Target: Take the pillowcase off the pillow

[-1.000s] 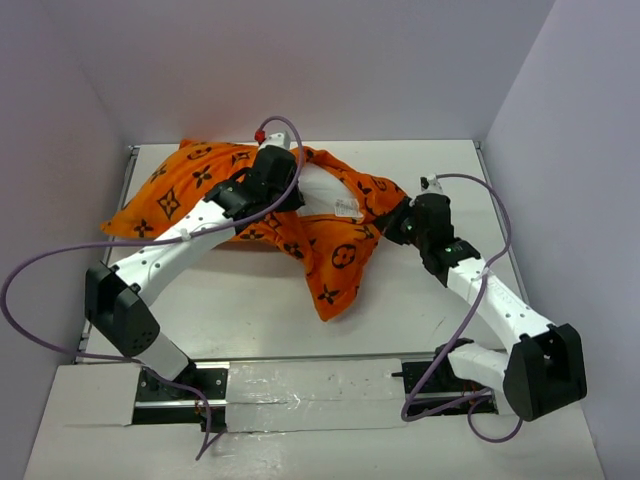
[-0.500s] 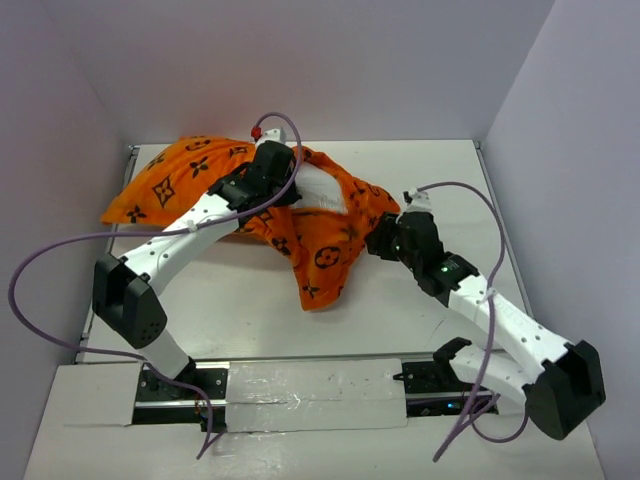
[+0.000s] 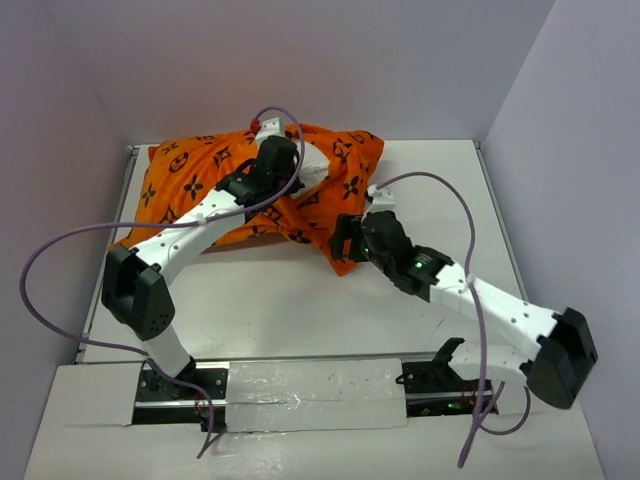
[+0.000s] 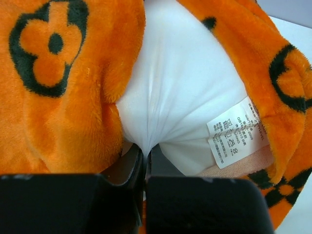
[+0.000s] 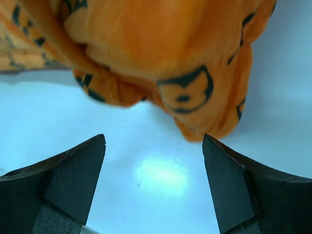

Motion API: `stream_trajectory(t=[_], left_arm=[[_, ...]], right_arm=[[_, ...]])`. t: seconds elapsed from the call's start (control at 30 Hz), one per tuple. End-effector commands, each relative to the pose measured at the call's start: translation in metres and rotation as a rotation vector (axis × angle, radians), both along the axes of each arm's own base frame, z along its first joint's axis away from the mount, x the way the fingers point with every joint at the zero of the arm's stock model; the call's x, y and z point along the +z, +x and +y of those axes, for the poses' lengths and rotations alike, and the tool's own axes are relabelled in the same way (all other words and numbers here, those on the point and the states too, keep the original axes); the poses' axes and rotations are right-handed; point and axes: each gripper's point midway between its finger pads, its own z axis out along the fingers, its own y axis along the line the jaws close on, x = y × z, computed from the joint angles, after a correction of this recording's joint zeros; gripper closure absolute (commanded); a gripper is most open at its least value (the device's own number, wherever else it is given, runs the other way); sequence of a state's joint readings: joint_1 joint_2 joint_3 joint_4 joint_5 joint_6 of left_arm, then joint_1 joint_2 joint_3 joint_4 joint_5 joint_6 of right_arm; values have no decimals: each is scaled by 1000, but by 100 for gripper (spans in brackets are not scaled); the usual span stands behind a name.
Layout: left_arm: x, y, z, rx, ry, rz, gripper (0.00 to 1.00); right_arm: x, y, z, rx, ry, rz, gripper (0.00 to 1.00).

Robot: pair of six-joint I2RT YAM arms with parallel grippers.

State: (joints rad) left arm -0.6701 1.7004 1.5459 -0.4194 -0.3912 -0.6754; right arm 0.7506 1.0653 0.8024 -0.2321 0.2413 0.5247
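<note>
Just beyond right gripper (image 5: 153, 142), the pillowcase (image 5: 161, 53).

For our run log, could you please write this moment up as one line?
left jaws: shut on pillow | right jaws: open, empty, facing pillowcase corner | state: pillowcase covers most of pillow, white exposed at opening

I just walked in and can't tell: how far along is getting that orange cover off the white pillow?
Little looks done: the pillowcase covers most of the pillow, white showing only at the opening. In hand: the left end effector pinches white fabric there; the right end effector is open by a pillowcase corner, holding nothing. Left: pulling the cover off.
</note>
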Motion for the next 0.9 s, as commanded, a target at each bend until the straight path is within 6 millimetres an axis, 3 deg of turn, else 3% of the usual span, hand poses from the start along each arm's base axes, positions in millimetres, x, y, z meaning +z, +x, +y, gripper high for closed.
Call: stream_trajectory(t=[0.0, 0.03, 0.07, 0.1, 0.23, 0.3, 0.33, 0.37, 0.47, 0.57, 0.6, 0.63, 0.67, 0.7, 0.73, 0.77, 0.87], left_arm=[[104, 16, -6, 22, -183, -246, 100], [104, 16, -5, 20, -182, -245, 100], [107, 16, -3, 26, -178, -251, 100], [112, 15, -2, 25, -178, -260, 100], [120, 16, 3, 39, -164, -277, 100], [125, 16, 4, 41, -166, -286, 100], [128, 16, 5, 40, -167, -290, 100], [132, 18, 6, 44, -173, -297, 100], [143, 30, 22, 93, -172, -317, 100], [152, 45, 45, 145, -177, -329, 100], [162, 54, 66, 200, -178, -350, 100], [170, 56, 78, 227, -179, -372, 100], [177, 60, 95, 266, -169, -389, 100], [180, 61, 107, 292, -157, -398, 100], [183, 61, 115, 299, -156, -403, 100], [190, 60, 135, 337, -158, -419, 100], [207, 53, 167, 397, -178, -457, 100]], right_arm=[[39, 43, 0, -193, 19, -132, 13], [27, 52, 0, -232, -24, -118, 13], [32, 61, -2, -272, -30, -134, 13], [23, 68, -4, -289, -79, -135, 13], [15, 78, -10, -337, -110, -134, 14], [6, 81, -8, -306, -91, -108, 25], [1, 81, -4, -278, -79, -107, 34], [-2, 81, -2, -256, -77, -105, 55], [-13, 77, -3, -231, -81, -84, 100], [-29, 69, -24, -277, -75, -41, 100], [-31, 75, -43, -337, -34, -21, 100], [-47, 70, -50, -331, -12, 29, 100], [-50, 72, -60, -368, 35, 48, 100], [-57, 75, -72, -402, 57, 69, 100], [-64, 81, -98, -477, 65, 83, 100], [-67, 84, -108, -504, 68, 95, 100], [-75, 93, -137, -586, 79, 153, 100]])
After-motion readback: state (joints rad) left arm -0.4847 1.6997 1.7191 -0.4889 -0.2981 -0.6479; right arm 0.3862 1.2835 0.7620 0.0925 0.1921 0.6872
